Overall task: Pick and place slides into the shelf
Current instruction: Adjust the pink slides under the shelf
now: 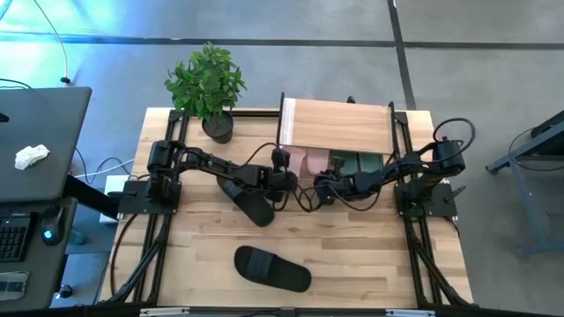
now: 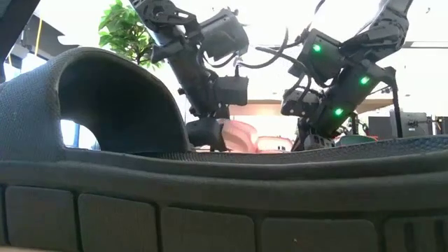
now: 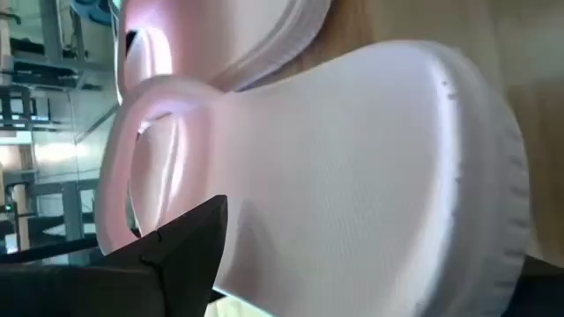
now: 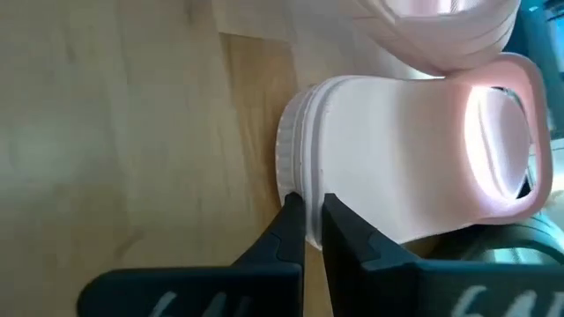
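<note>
Under the wooden shelf (image 1: 339, 123) | right claw (image 4: 313, 210) pinched on smooth pink slide's (image 4: 414, 167) ribbed rim | left claw (image 1: 284, 180) wide, empty

A pale pink slide (image 3: 352, 176) fills the view, lying on the wooden desk (image 3: 529, 53). A second pink slide (image 3: 229, 35) lies just beside it. One dark finger (image 3: 176, 255) of the left end effector shows against it.

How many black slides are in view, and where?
2: one black slide lies alone on the table's front; another lies mid-table beside the left arm. None seems hidden.

Both arms (image 1: 203, 163) matte black, jointed, with looping black cables; green indicator lights on right arm (image 2: 336, 77).
</note>
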### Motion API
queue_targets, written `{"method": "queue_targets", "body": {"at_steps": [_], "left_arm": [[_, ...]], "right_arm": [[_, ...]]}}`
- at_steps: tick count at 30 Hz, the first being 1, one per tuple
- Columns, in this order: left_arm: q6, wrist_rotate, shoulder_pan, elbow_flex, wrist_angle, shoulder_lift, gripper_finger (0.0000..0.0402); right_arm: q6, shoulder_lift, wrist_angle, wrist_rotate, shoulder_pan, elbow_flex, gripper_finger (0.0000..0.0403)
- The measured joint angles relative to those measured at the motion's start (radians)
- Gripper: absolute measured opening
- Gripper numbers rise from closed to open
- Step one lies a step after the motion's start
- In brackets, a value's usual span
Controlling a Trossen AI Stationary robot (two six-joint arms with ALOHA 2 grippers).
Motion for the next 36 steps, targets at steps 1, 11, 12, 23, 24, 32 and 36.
{"method": "queue_targets", "body": {"at_steps": [1, 11, 12, 23, 24, 32, 36], "left_arm": [[0.001, 0.003, 0.002, 0.0, 0.008, 0.0, 0.0285], [0.033, 0.125, 0.05, 0.001, 0.018, 0.0, 0.0285], [0.034, 0.125, 0.05, 0.002, 0.01, -0.001, 0.0285], [0.13, 0.113, 0.0, 0.002, -0.02, -0.01, 0.0285], [0.13, 0.137, -0.004, 0.002, -0.02, -0.01, 0.0285], [0.121, 0.196, -0.032, 0.027, -0.13, -0.024, 0.0285], [0.095, 0.2, -0.055, 0.089, -0.233, -0.031, 0.0285]], "right_arm": [[0.004, -0.006, -0.007, -0.014, 0.0, 0.0, 0.0], [0.017, -0.006, -0.004, -0.052, -0.006, 0.002, 0.0], [0.02, -0.007, -0.004, -0.057, -0.009, 0.002, 0.0], [0.022, -0.008, -0.007, -0.074, -0.021, 0.003, 0.0], [0.022, -0.008, -0.007, -0.077, -0.022, 0.003, 0.0], [0.022, -0.008, -0.007, -0.079, -0.023, 0.003, 0.0], [0.025, -0.008, -0.01, -0.099, -0.034, 0.005, 0.0]]}}
